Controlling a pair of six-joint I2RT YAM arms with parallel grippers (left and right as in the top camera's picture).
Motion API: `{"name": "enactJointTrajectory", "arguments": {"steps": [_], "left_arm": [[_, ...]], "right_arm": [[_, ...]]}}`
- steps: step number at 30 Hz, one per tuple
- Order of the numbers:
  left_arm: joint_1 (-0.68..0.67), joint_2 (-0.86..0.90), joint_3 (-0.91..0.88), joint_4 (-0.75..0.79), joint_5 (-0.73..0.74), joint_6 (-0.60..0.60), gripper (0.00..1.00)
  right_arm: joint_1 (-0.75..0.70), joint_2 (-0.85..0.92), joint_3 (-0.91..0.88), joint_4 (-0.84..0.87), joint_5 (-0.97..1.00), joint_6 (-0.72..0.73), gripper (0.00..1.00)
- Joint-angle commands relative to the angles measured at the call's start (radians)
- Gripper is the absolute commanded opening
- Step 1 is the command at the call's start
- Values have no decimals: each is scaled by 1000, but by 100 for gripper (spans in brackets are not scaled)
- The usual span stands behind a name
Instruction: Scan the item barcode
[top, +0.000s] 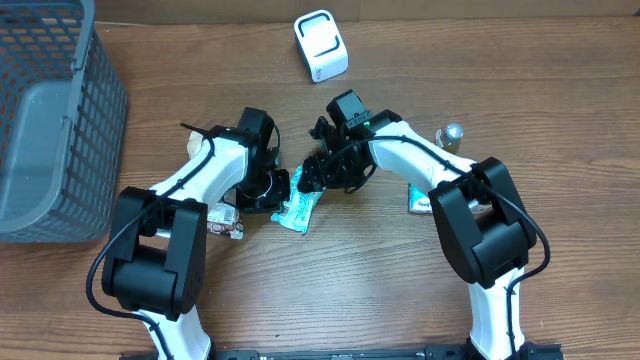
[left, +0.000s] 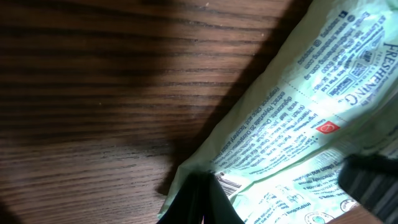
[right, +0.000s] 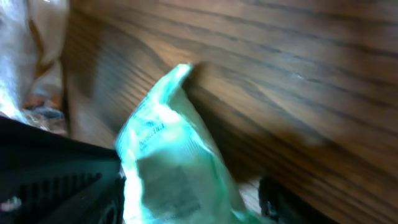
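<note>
Left tool (left: 196, 204) partly hides the barcode (left: 229, 184) on the packet (left: 298, 124).

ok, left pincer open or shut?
Shut: the left pincer is pinched closed on the green packet at its edge, seen in the left wrist view.

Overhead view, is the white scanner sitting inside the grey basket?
No, the white scanner sits on the bare wooden table, well to the right of the grey basket.
</note>
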Motion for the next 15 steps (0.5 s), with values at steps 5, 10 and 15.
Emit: {"name": "enactJointTrajectory", "arguments": {"steps": [5,10,15], "left_arm": [[-9,55,-9,14,-41,-17,4],[-9,55,-9,15,-59,-18,4],[-9,55,-9,15,-63,-18,4]], "right_arm": [[-2,18,-89,99,-48,137,61],[-2,18,-93,111,-48,136,56],[-1,18,-93,121,-47,135,55]]}}
